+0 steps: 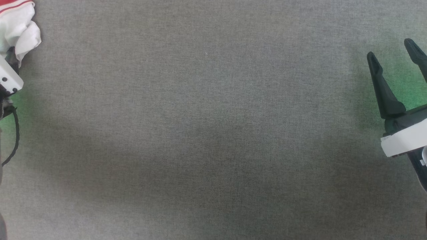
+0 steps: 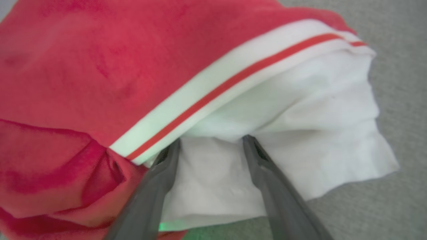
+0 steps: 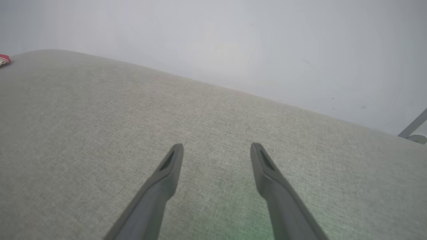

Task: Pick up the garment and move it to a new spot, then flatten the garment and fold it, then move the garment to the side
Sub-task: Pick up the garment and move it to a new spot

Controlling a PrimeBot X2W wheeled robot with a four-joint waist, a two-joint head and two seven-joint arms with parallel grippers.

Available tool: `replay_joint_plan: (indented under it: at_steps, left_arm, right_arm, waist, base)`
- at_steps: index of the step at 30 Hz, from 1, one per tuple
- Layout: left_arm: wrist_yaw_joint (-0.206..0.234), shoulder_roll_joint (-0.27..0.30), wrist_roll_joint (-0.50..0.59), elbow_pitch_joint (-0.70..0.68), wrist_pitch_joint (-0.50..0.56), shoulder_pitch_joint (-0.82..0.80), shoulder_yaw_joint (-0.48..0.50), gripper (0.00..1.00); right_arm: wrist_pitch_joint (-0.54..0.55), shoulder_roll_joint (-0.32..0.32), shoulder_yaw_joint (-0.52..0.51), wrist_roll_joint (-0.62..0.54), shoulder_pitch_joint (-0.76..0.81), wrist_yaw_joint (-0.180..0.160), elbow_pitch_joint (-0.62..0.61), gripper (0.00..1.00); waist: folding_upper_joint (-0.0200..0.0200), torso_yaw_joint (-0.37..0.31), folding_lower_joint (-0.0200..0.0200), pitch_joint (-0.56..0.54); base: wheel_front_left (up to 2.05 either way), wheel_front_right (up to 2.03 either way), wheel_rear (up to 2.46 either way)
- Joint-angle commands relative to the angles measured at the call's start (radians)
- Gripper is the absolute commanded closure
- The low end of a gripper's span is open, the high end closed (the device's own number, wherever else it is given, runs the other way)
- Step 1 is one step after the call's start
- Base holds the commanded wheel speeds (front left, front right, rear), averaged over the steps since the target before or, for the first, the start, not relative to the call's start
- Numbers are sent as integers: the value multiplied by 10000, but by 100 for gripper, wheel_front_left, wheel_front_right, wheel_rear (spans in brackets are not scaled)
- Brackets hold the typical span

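The garment [image 1: 18, 23] lies bunched at the far left corner of the head view, with white cloth and a thin red stripe showing. Close up in the left wrist view, the garment [image 2: 100, 66] is bright red with a white, red-striped band and a white sleeve. My left gripper [image 2: 210, 141] is open. Its two fingers are spread over the white sleeve and their tips are tucked under a fold. My right gripper [image 1: 390, 49] is open over bare cloth at the right, nothing between its fingers [image 3: 170, 163]. A sliver of the garment [image 3: 4, 60] shows far left in the right wrist view.
A grey fabric tabletop [image 1: 213, 133] spreads between the two arms. Its far edge [image 3: 233, 88] meets a pale wall in the right wrist view. A grey metal leg [image 3: 413, 128] stands beyond the far right corner. A black cable [image 1: 15, 133] hangs by my left wrist.
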Motion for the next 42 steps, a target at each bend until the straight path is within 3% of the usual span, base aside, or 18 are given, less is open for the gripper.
replay_joint_plan:
  at_steps: [1, 14, 21, 33, 42]
  left_arm:
    - [96, -225, -34, 413, -18, 194, -113, 100]
    - [-245, 575, 593, 488, -2475, -731, -483, 100]
    - [-435, 869, 985, 200, -3080, -1248, -935, 100]
    - [-771, 1284, 1678, -1261, -2597, -1962, -1869, 100]
    - [-622, 1475, 1771, -4110, -1177, -1704, -2275, 100]
  right_arm:
    - [41, -5, 8, -54, -131, -3, -58, 0]
    - [-475, 412, 171, -90, 54, -3, 691, 0]
    - [-969, 776, 496, -114, 198, -5, 1335, 0]
    - [-1808, 1429, 837, 2, 435, -5, 2348, 0]
    - [-2281, 1740, 311, -47, 706, -5, 2716, 0]
  waist:
    - [0, 45, 0, -43]
    - [0, 475, 0, -1430]
    - [0, 747, 0, -2592]
    - [0, 682, 0, -4351]
    - [0, 313, 0, -5072]
  base:
    - [0, 0, 0]
    - [0, 0, 0]
    - [0, 0, 0]
    - [0, 0, 0]
    - [0, 0, 0]
